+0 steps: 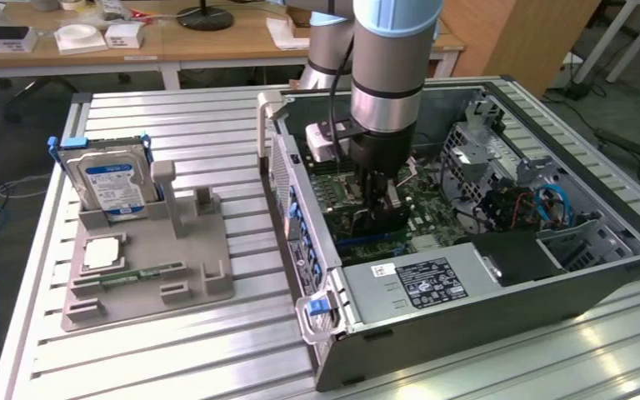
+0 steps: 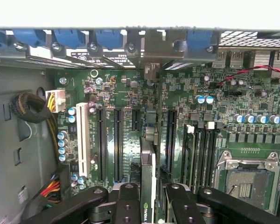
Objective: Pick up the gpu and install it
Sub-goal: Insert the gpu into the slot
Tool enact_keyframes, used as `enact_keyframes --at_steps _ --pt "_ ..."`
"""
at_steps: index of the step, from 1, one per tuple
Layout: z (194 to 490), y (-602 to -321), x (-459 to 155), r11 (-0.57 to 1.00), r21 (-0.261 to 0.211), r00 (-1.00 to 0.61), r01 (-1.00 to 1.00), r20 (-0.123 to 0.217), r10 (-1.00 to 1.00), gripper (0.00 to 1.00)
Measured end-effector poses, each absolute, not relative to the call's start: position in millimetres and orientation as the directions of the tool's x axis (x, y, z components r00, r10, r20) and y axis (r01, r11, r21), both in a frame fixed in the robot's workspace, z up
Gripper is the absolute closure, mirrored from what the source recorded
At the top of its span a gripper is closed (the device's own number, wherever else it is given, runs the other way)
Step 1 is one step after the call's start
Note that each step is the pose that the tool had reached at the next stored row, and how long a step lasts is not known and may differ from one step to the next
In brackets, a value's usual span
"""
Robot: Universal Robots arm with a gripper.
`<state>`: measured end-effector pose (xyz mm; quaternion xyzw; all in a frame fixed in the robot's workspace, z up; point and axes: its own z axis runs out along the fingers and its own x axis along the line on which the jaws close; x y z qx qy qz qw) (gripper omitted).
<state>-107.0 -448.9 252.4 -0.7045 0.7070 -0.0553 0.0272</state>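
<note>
On the slatted metal surface (image 1: pixel 187 350), well to the exterior view's left of the open computer case (image 1: pixel 498 283), sits a grey holder (image 1: pixel 147 258). A silver hard drive (image 1: pixel 109 179) with a blue label stands upright in it, and a narrow green memory stick (image 1: pixel 142 273) stands on its long edge in it nearer the camera. The case lies on its side with its interior exposed. A labelled power supply (image 1: pixel 420 279) fills the case's near end. The robot arm (image 1: pixel 392 75) comes down into the middle of the case, over the green motherboard (image 2: pixel 126 93). The hand (image 1: pixel 378 212) is low inside the case, its black fingers (image 2: pixel 126 200) pinching the gpu (image 2: pixel 148 186) from both sides. The card stands on edge, thin side up. It lies among the long black expansion slots (image 2: pixel 117 142) near the case's rear wall, in line with them, and a white slot (image 2: pixel 83 140) lies beyond those. Whether the card's edge is seated in a slot cannot be told. A bare processor socket (image 2: pixel 245 179) lies on the board on the card's other side. Metal drive bays (image 1: pixel 498 167) with blue and red cables occupy the case's end at the exterior view's right.
</note>
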Motion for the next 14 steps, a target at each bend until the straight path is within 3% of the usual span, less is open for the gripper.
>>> enact_keyframes --at_steps 14 --pt "250.7 -446.5 -107.0 0.001 -0.116 -0.006 -0.993 0.040 -0.999 0.74"
